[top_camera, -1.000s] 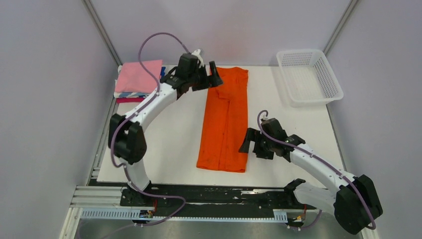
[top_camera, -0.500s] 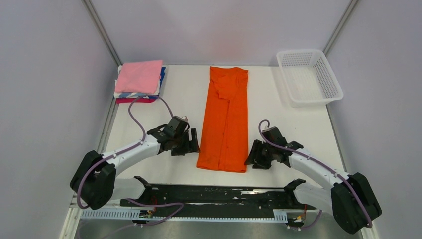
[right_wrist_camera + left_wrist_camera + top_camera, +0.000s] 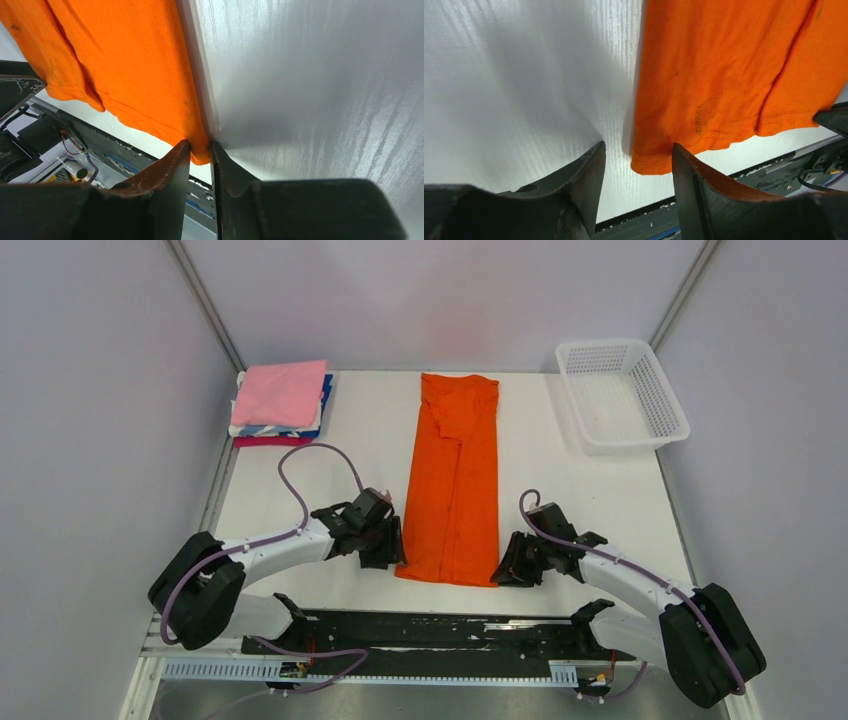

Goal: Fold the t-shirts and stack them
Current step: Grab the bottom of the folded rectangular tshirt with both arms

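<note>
An orange t-shirt (image 3: 455,480) lies folded into a long strip down the middle of the white table (image 3: 340,450), its hem toward me. My left gripper (image 3: 392,552) is at the hem's near-left corner. In the left wrist view its jaws (image 3: 638,146) stand apart, with that corner of the orange cloth (image 3: 724,75) between them. My right gripper (image 3: 503,573) is at the near-right corner. The right wrist view shows it (image 3: 200,143) still closing on the orange hem (image 3: 125,60). A stack of folded t-shirts (image 3: 280,400), pink on top, sits at the far left.
A white mesh basket (image 3: 620,390) stands at the far right corner. The black rail (image 3: 420,630) with the arm bases runs along the table's near edge, close below both grippers. Grey walls close in both sides.
The left arm has swung from the shirt's far collar end back to the near-left hem corner. The right gripper has slid down to the near-right corner and is closing on it. Both jaws have narrowed.
</note>
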